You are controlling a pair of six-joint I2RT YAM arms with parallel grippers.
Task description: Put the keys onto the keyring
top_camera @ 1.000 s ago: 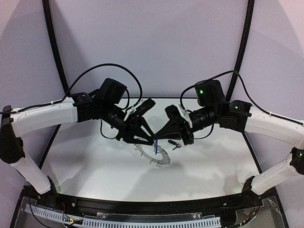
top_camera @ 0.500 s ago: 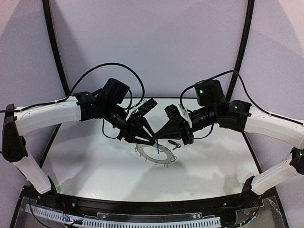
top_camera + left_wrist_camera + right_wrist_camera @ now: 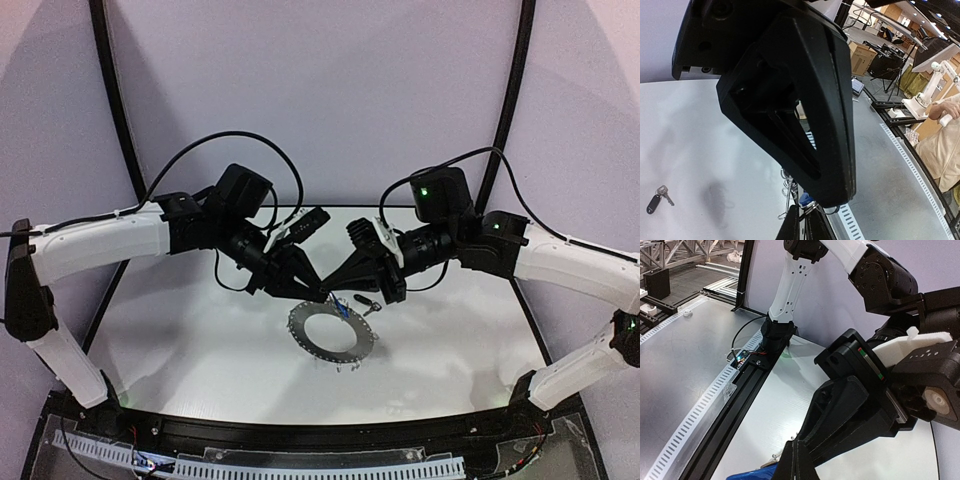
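— So where's the keyring (image 3: 333, 357) sitting?
— Nearest us, hanging in the air below the tool tips, thin wire loops sticking out round its rim
— And the tools?
— Just past the hole, over the far rim. The left tool (image 3: 322, 296) and the right tool (image 3: 336, 294) meet there tip to tip, both pinched tight with no gap showing in either
— Pinched on what?
— The blue key (image 3: 342, 307) is right at that meeting point, low against the far rim. I cannot tell which tool really has it, or whether it is on a loop yet
— So that spot decides things?
— I'd say so. The rim's loops lie straight beneath the tips, so the work looks to be downward, not sideways
— And the black key (image 3: 368, 306)?
— A little farther back and to the right, loose on the desk, lying slantwise under the right tool. The right arm is the nearer one for it, I'd guess
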